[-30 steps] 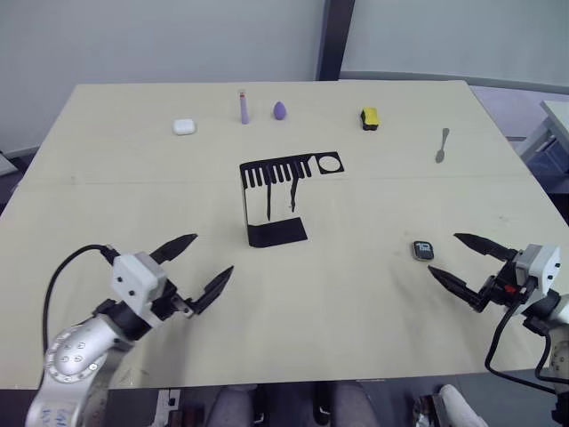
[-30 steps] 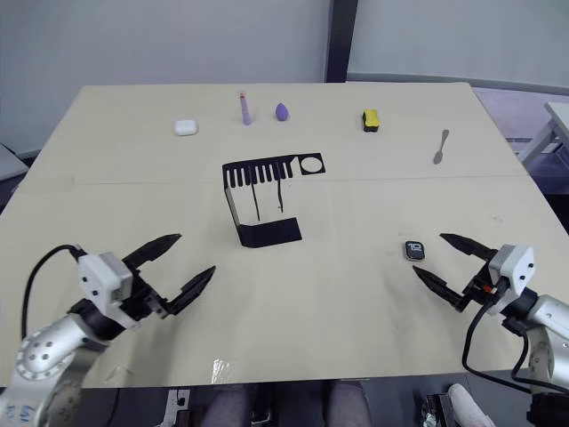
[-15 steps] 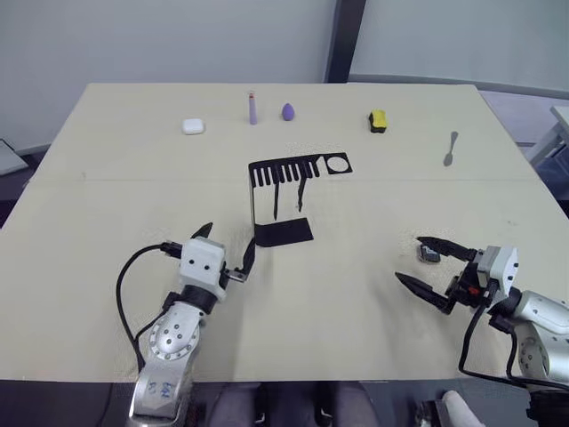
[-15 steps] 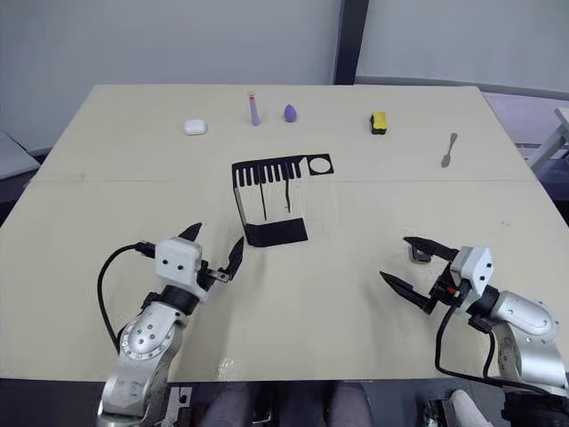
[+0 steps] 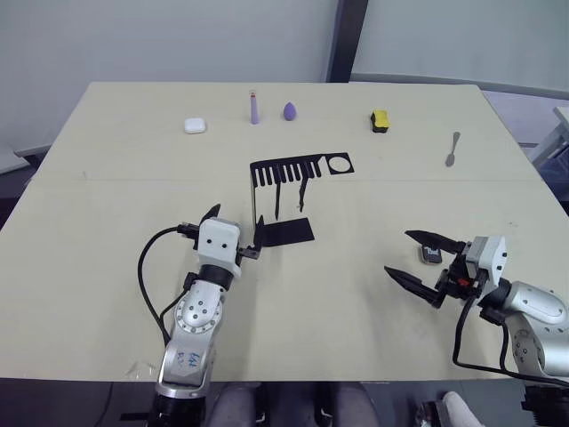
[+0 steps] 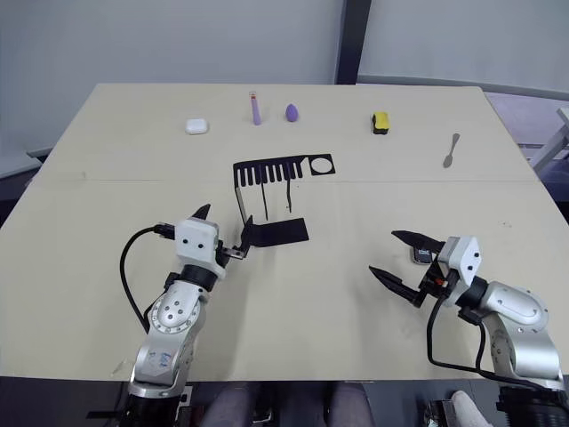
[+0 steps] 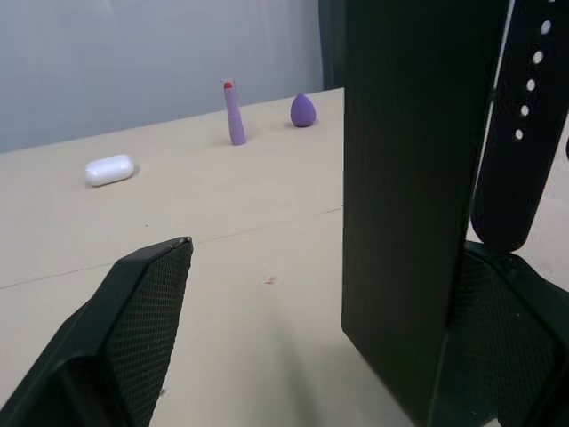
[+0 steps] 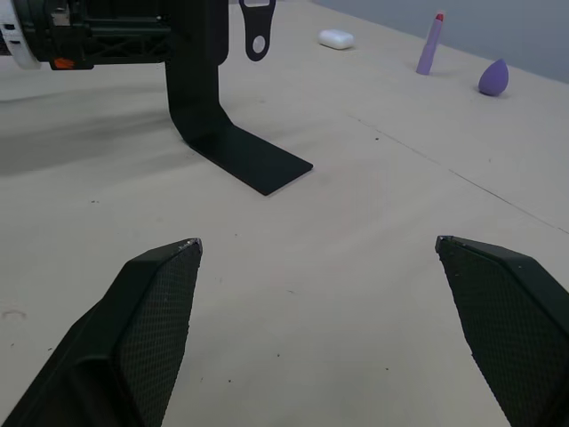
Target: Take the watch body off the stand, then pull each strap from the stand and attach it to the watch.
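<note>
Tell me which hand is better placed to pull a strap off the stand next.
Probably the left hand: it is open right at the stand, where both straps hang. The right hand is open beside the watch body, far from the stand.

The bench (image 5: 107,267) has a pale, matt wood-look top with a smooth finish. The stand (image 5: 283,233) is thin bent sheet material in flat matt black; no sheen shows on it. The strap (image 7: 520,124) looks like smooth, slightly satin rubber with punched holes. The fingers (image 8: 151,329) of the right hand carry a fine cross-hatched black texture. The earbud case (image 5: 195,125) is glossy white plastic. The spoon (image 5: 452,149) looks like dull grey metal.
</note>
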`<action>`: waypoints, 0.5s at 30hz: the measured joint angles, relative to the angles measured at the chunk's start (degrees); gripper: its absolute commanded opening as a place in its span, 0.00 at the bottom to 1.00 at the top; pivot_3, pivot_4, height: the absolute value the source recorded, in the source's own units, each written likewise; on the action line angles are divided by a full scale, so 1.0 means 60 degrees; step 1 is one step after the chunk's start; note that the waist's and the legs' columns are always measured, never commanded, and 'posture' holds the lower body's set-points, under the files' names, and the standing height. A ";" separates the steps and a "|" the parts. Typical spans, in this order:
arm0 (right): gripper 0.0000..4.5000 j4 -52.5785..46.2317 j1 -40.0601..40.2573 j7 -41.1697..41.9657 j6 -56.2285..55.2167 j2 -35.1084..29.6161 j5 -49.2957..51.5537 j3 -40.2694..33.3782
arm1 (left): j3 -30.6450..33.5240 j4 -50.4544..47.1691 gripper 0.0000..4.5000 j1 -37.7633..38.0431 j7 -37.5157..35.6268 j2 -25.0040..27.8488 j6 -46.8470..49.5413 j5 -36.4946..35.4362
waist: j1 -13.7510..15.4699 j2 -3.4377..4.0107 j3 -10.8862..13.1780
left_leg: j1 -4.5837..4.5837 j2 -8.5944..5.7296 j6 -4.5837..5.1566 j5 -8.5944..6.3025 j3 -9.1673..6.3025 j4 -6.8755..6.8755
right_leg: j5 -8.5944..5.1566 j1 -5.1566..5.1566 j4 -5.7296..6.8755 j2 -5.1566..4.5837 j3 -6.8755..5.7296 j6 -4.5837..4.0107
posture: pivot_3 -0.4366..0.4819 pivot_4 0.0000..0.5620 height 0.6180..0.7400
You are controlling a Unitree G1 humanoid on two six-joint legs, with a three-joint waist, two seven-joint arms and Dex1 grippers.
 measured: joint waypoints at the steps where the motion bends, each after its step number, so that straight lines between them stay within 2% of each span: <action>1: 0.99 -0.0049 0.0000 -0.0047 0.0057 0.0000 0.0000 0.0000 | -0.0017 0.0050 1.00 -0.0044 0.0004 -0.0077 0.0000 0.0000 | -0.0001 0.0000 0.0000 | 0.0000 0.0000 0.0001 0.0000 0.0000 0.0002 | 0.0000 0.0000 0.0000 0.0000 0.0000 0.0000 | 0.48 0.27 1.00; 15: 0.99 -0.0473 0.0004 -0.0380 0.0439 -0.0003 -0.0073 0.0000 | 0.0208 0.0894 1.00 -0.1169 0.0461 -0.0227 0.0384 0.0079 | 0.0007 0.0000 0.0000 | -0.0004 0.0001 0.0002 0.0002 0.0000 0.0006 | 0.0000 -0.0002 0.0005 0.0002 -0.0010 0.0000 | 0.48 0.27 1.00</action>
